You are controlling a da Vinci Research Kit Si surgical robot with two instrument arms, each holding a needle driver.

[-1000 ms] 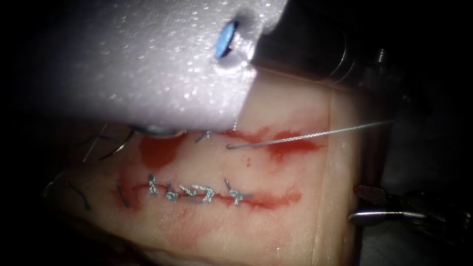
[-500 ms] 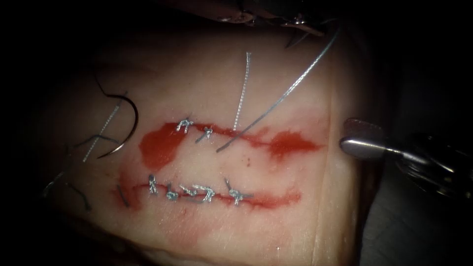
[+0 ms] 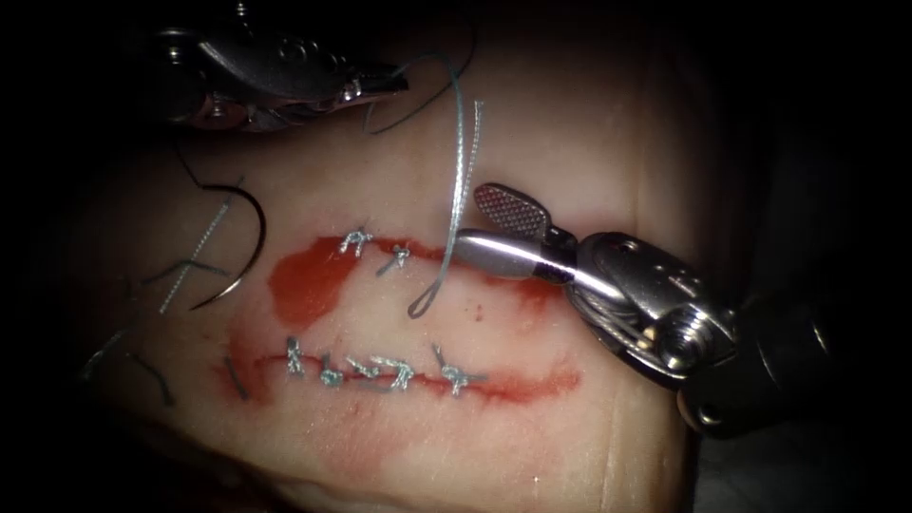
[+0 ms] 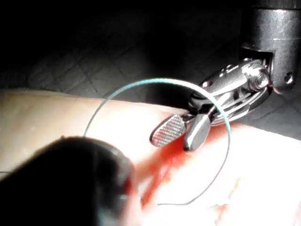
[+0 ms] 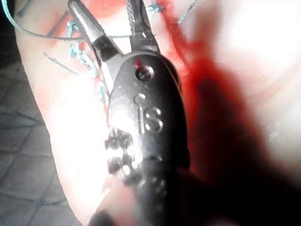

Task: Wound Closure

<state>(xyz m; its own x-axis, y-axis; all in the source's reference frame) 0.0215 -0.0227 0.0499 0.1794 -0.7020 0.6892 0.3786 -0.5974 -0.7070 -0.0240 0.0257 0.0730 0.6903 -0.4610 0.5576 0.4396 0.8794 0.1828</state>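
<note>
The tissue (image 3: 532,123) has two cuts, both with stitches. My left tool (image 3: 394,87) is above the upper cut (image 3: 475,261), shut on the thread (image 3: 460,142), which arcs over and hangs slack down to that cut. My right tool (image 3: 472,220) is open at the upper cut, one jaw on each side of the hanging thread. The left wrist view shows the thread loop (image 4: 160,81) around the open right tool (image 4: 174,142). In the right wrist view the thread (image 5: 117,36) crosses between the open jaws of the right tool (image 5: 103,7). The curved needle (image 3: 255,237) lies loose on the tissue, left of the cuts, held by neither tool.
The lower cut (image 3: 532,385) carries several stitches (image 3: 380,370). Two stitches (image 3: 356,241) sit on the upper cut's left part beside a patch of red fluid (image 3: 304,280). Cut thread ends (image 3: 142,366) lie at the far left. A short thread tail (image 3: 472,142) stands beside the loop.
A white object that covered the upper left one second ago is gone. My right tool moved in from the right edge to the upper cut. The thread went from taut to a slack loop.
</note>
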